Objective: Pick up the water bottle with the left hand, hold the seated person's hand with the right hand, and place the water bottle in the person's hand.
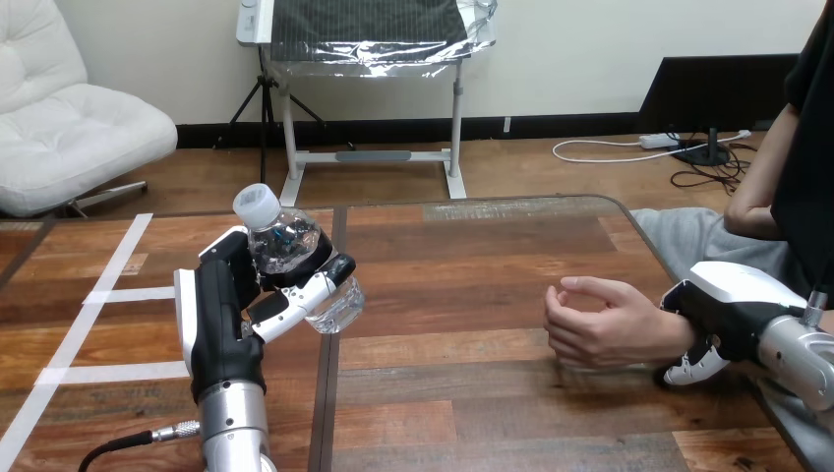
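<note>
The left hand [221, 315], atop its silver forearm, has fingers and thumb wrapped round the middle of the water bottle [285, 241]. The bottle tilts above the table [472, 393], well apart from the person's hand [600, 324], on the side away from the person. The right hand [733, 310] is closed about the wrist just behind the person's hand, fingers above and thumb beneath. The bottle looks like thin clear plastic: light, smooth, and likely to dent under a hard squeeze. Mid-body seems the soundest grip, leaving the base free for the person's loosely curled palm.

bare table [462, 295] lies between water bottle [295, 246] and person's hand [595, 320].
</note>
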`<action>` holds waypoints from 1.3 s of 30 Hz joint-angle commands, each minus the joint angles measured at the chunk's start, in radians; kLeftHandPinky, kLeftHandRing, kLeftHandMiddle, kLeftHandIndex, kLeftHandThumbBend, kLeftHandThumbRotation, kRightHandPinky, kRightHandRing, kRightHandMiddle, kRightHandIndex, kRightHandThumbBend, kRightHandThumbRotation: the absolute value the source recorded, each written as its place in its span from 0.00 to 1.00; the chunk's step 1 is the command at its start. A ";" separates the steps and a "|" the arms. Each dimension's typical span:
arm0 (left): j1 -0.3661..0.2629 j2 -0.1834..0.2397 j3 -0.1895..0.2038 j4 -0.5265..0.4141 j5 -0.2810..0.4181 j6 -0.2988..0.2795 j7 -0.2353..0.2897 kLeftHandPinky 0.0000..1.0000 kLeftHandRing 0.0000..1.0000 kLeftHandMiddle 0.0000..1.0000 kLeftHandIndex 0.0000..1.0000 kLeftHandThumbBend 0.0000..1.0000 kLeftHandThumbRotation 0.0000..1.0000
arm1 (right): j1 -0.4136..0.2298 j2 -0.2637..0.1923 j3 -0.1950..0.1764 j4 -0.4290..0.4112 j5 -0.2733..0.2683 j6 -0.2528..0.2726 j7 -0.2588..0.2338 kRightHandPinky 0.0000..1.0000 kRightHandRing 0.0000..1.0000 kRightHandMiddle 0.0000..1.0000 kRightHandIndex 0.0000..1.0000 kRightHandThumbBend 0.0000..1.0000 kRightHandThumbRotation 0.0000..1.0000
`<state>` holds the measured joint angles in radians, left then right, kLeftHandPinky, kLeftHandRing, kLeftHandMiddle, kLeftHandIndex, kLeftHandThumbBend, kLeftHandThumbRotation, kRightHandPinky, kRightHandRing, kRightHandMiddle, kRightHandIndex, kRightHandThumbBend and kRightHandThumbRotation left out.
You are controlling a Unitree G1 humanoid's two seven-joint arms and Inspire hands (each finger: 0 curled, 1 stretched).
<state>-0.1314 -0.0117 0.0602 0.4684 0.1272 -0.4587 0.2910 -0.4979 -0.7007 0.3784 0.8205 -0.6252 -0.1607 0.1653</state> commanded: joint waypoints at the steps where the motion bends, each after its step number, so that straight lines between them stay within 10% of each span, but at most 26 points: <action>1: -0.058 0.013 0.005 -0.052 0.003 -0.034 0.000 0.38 0.41 0.45 0.47 0.67 0.00 | -0.005 0.031 -0.001 0.020 0.007 0.009 -0.004 0.35 0.44 0.54 0.52 0.68 0.00; 39: -0.059 -0.001 -0.029 -0.090 0.046 -0.002 0.000 0.40 0.42 0.44 0.47 0.68 0.00 | 0.004 0.018 -0.016 0.015 0.041 -0.026 -0.052 0.29 0.37 0.48 0.52 0.69 0.00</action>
<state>-0.1314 -0.0130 0.0532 0.4600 0.1517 -0.4507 0.2916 -0.4905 -0.6983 0.3783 0.8368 -0.5956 -0.1762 0.1294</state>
